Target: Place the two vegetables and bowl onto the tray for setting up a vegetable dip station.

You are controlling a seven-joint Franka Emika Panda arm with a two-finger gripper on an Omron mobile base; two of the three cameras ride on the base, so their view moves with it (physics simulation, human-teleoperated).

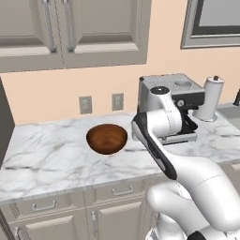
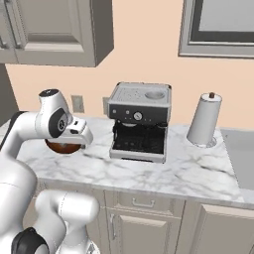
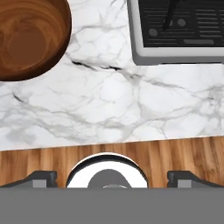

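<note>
A: Where is the bowl (image 1: 107,138)?

B: On the marble counter (image 1: 47,154), left of the espresso machine (image 2: 139,121). It stands upright, reddish-brown with a darker inside, and nothing lies in it. In the hand view it sits at the upper left, with the machine's drip tray (image 3: 179,26) at the upper right and bare marble between them.

A: And the gripper (image 3: 112,177)?

B: It hangs over the front edge of the counter, looking straight down. The two dark finger tips (image 3: 41,178) stand wide apart at the bottom of the hand view, with nothing between them. Below the counter edge the wooden floor (image 3: 52,159) shows.

A: What stands around the bowl?

B: The espresso machine is near its right side but apart from it. Further right a paper towel roll (image 2: 204,120) stands upright on its holder, and beyond that the edge of a sink (image 2: 241,154). On the wall behind the bowl are two outlets (image 1: 85,104), with wall cabinets (image 1: 70,30) above.

A: Anything in the way?

B: In the right base view the arm's wrist covers most of the bowl. In the left base view the arm's wrist hides part of the espresso machine
</note>
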